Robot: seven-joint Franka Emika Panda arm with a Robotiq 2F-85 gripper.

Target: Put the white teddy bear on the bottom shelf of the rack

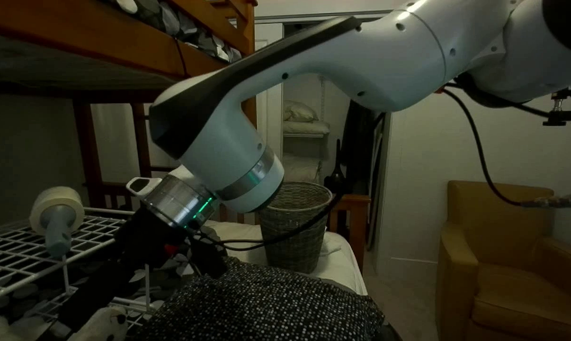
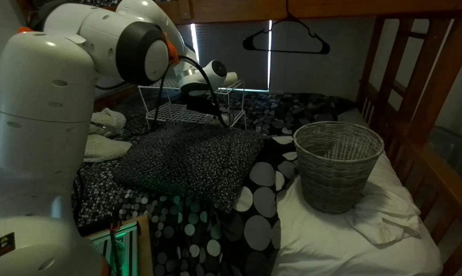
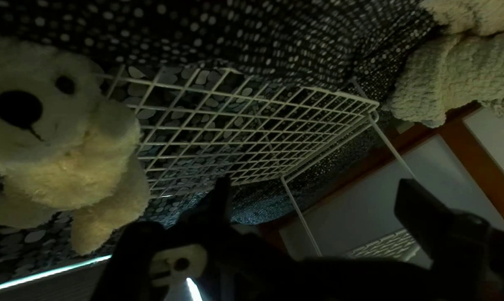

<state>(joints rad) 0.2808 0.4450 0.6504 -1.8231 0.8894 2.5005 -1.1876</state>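
rack (image 2: 177,114) on dotted bedding (image 2: 303,106) | bucket (image 2: 335,184) on white sheet (image 2: 330,245) | tan armchair (image 1: 503,246)

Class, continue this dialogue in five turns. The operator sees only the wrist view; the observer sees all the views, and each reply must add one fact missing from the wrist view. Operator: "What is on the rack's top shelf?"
Observer: In an exterior view, a round white object with a grey handle sits on the top shelf.
Operator: What else stands nearby?
Observer: In both exterior views, a wicker basket stands upright on white bedding.
Operator: Is my pincer upright or tilted?
Observer: Tilted: in an exterior view it slants down in front of the white teddy bear.
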